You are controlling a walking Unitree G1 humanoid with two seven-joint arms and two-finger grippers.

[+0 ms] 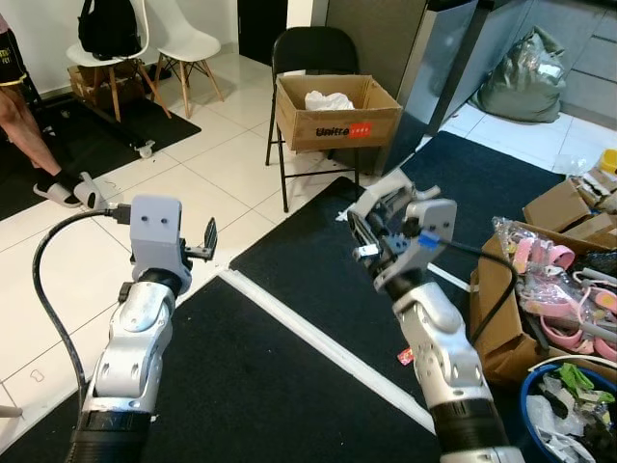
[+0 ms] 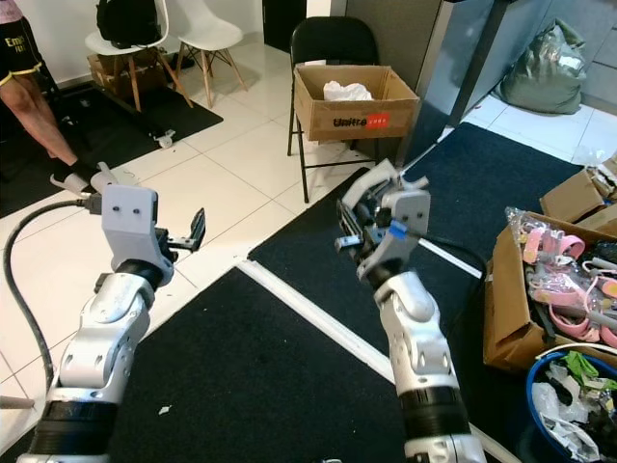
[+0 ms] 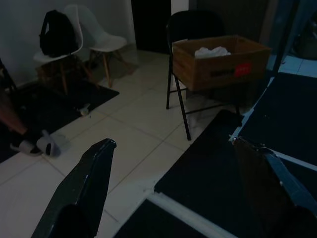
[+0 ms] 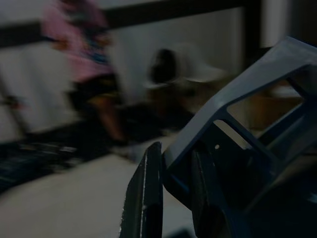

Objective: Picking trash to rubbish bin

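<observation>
Trash, a grey plastic frame [image 1: 381, 198], sits clamped in the right claw [image 1: 371, 236]; left claw [image 1: 207, 241] gapes wide. Keep grip firm toward the bin [image 1: 540, 381] beside it.

R pincer [image 1: 371, 231] gripping grey plastic piece [image 1: 386, 198], L pincer [image 1: 209, 241] raised, open

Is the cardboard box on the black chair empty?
No, the cardboard box on the black chair holds a crumpled white item.

home, lived-in rm | tiled floor [image 1: 241, 154] w/ dark mats [image 1: 289, 386] | chairs [image 1: 183, 39] | cardboard boxes [image 1: 337, 111]
</observation>
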